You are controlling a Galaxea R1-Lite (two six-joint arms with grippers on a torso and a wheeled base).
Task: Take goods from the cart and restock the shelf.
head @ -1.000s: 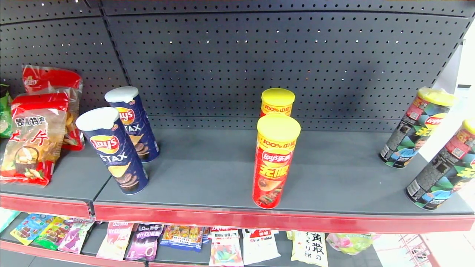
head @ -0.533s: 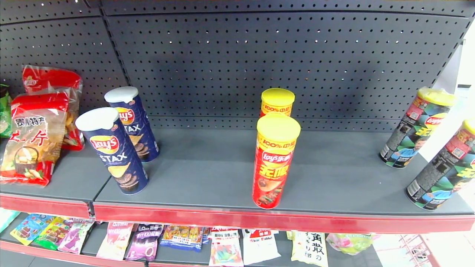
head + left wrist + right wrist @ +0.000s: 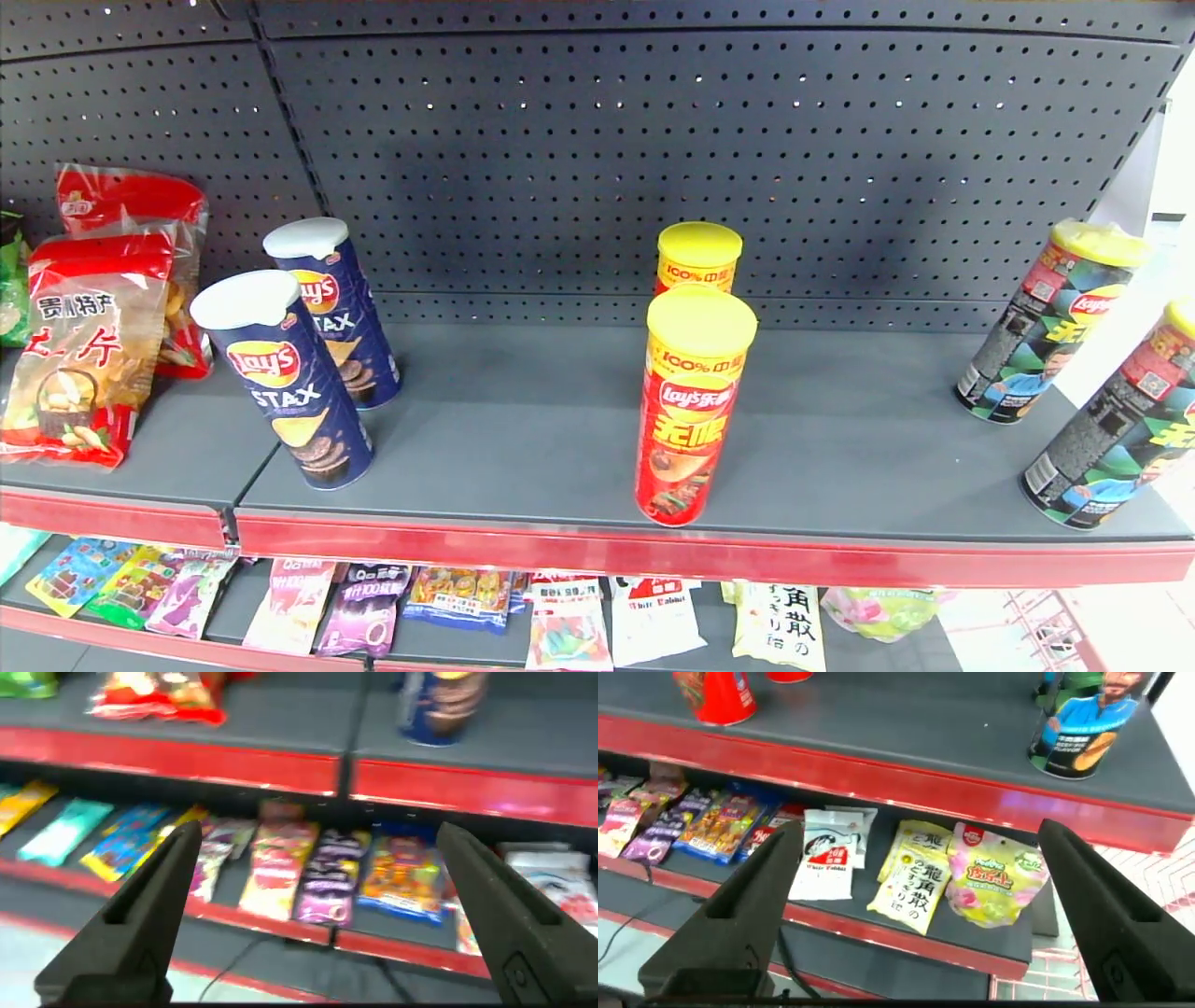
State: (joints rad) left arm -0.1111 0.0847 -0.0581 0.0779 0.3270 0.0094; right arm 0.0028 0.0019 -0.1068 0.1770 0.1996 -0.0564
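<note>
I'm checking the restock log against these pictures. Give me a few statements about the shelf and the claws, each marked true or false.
1. The front blue can stands left of the front red can. True.
2. The front red can lies on its side. False: it stands upright.
3. The left claw holds a can. False: the left claw is open and empty.
4. The right claw is open. True.
5. The front red can has a white lid. False: its lid is yellow.
</note>
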